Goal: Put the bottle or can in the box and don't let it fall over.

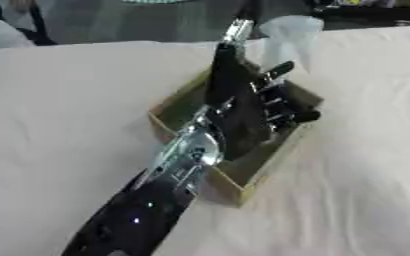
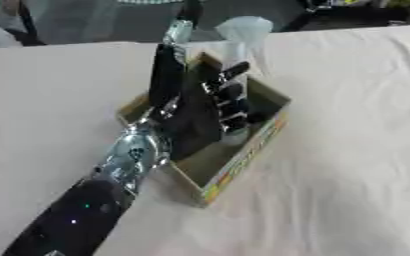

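1. The left hand [image 2: 200, 107] is reaching over the cardboard box [image 2: 243, 157] on the cloth-covered worktop [image 2: 348, 150], its fingers [image 2: 230, 95] curling round a pale, translucent bottle [image 2: 241, 37].
2. The bottle is held upright in the left hand, above the box.
3. The placing step is under way; once the bottle is standing in the box, the fingers should be opening gently and withdrawing without tipping it.
4. The right hand is not showing.

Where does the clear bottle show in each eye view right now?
Left eye view: bottle upper right of centre, over the cardboard box's far corner.
Right eye view: bottle top centre.
Shared landmark: the left hand over the box, just below the bottle.
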Controlling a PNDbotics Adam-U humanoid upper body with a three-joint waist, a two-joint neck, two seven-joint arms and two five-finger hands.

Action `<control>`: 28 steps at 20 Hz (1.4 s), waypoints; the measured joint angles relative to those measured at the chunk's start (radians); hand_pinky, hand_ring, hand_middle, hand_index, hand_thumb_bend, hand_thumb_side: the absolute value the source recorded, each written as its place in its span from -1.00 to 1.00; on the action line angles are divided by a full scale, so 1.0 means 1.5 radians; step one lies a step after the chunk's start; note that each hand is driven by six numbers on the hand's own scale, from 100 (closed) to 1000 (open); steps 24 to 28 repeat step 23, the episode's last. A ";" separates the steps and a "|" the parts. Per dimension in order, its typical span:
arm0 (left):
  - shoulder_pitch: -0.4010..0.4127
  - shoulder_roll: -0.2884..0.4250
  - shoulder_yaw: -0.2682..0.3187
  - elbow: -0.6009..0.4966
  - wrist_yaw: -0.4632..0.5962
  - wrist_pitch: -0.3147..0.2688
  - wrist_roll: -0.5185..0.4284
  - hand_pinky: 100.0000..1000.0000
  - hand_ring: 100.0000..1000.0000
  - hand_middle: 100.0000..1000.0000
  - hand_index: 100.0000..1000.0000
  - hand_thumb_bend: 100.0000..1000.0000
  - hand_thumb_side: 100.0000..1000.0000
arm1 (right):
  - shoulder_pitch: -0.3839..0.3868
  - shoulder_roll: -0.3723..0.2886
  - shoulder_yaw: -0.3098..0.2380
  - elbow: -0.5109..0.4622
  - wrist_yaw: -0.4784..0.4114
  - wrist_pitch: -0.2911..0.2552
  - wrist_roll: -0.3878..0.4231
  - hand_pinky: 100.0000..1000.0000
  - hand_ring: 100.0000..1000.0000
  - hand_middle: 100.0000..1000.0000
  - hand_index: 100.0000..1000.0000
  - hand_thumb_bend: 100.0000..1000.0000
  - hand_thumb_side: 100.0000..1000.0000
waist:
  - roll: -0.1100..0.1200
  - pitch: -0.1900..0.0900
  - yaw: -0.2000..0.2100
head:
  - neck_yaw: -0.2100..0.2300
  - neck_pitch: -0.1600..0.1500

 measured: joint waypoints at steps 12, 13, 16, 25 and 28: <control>0.057 0.065 0.051 -0.111 0.033 -0.022 0.031 0.28 -0.36 -0.60 1.00 0.26 0.43 | 0.008 -0.007 -0.008 -0.002 0.000 -0.002 -0.009 0.56 0.41 0.39 0.75 -1.00 0.53 | -0.004 -0.003 0.016 | -0.017 0.000; 0.065 0.068 0.057 -0.112 0.032 -0.029 0.029 0.28 -0.36 -0.60 1.00 0.27 0.42 | 0.010 -0.008 -0.009 -0.003 0.000 -0.002 -0.010 0.56 0.41 0.39 0.75 -1.00 0.53 | -0.004 -0.003 0.018 | -0.019 0.000; 0.084 0.083 0.080 -0.112 0.020 -0.053 0.019 0.29 -0.35 -0.59 1.00 0.27 0.40 | 0.012 -0.010 -0.010 -0.007 0.000 -0.003 -0.012 0.56 0.41 0.39 0.75 -1.00 0.52 | -0.004 -0.003 0.024 | -0.028 0.000; 0.122 0.137 0.146 -0.112 -0.020 -0.134 -0.001 0.30 -0.35 -0.58 1.00 0.27 0.37 | 0.020 -0.011 -0.013 -0.023 0.000 -0.004 -0.018 0.55 0.41 0.40 0.75 -1.00 0.51 | -0.008 -0.004 0.032 | -0.044 0.000; 0.122 0.137 0.146 -0.112 -0.020 -0.134 -0.001 0.30 -0.35 -0.58 1.00 0.27 0.37 | 0.020 -0.011 -0.013 -0.023 0.000 -0.004 -0.018 0.55 0.41 0.40 0.75 -1.00 0.51 | -0.008 -0.004 0.032 | -0.044 0.000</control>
